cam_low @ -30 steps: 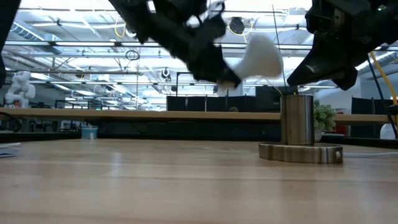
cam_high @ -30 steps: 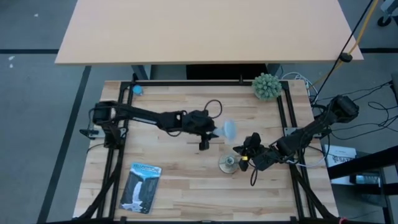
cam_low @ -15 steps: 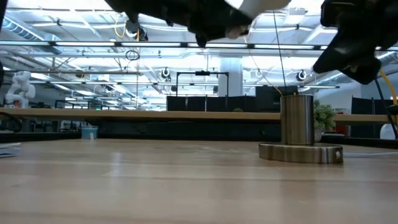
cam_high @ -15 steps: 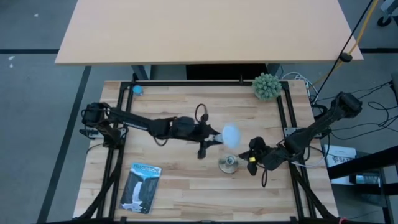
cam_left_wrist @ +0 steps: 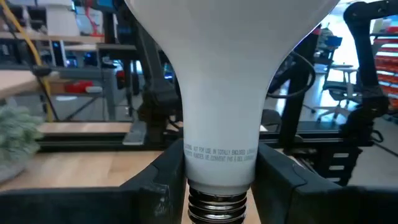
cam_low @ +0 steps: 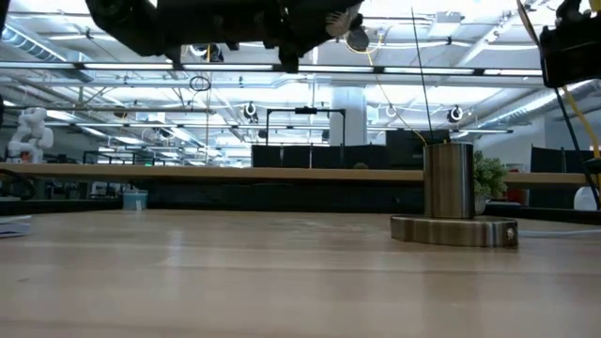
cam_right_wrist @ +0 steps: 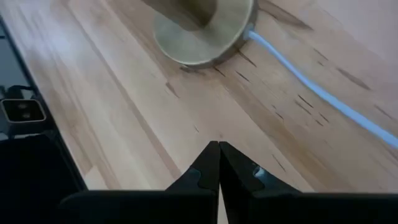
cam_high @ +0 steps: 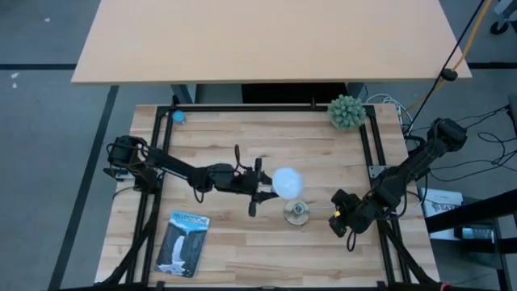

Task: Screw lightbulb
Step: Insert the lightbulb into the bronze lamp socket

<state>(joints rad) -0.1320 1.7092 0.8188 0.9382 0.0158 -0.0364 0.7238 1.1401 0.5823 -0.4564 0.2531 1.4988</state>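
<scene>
The white lightbulb [cam_high: 287, 183] hangs above the wooden table [cam_high: 234, 137], just on the far side of the round brass socket base [cam_high: 296, 212]. My left gripper [cam_high: 262, 189] is shut on it. In the left wrist view its globe [cam_left_wrist: 230, 56] points up and its metal thread [cam_left_wrist: 217, 208] points down. In the low view the socket base [cam_low: 453, 202] stands upright on its flat foot. My right gripper [cam_high: 343, 220] is shut with nothing in it, to the right of the socket base. Its white cord [cam_right_wrist: 323, 93] lies on the table. My left gripper pinches the lightbulb's narrow neck [cam_left_wrist: 219, 155], just above the thread, between its two fingers [cam_left_wrist: 163, 180]. It comes level from the table's left, square to the bulb. The bulb stands about upright, globe up, lifted clear of the table and the socket base.
A green spiky ball [cam_high: 346, 111] sits at the far right corner and a small blue thing [cam_high: 178, 116] at the far left. A printed package [cam_high: 182, 241] lies near the front left. Black frame rails [cam_high: 373, 153] run along the table's sides.
My left gripper has carried the lightbulb toward the table's near edge and tipped it up from a slant to about upright, so it has left the top of the low view. My right gripper has drawn back toward the table's near right, away from the socket base, still shut.
</scene>
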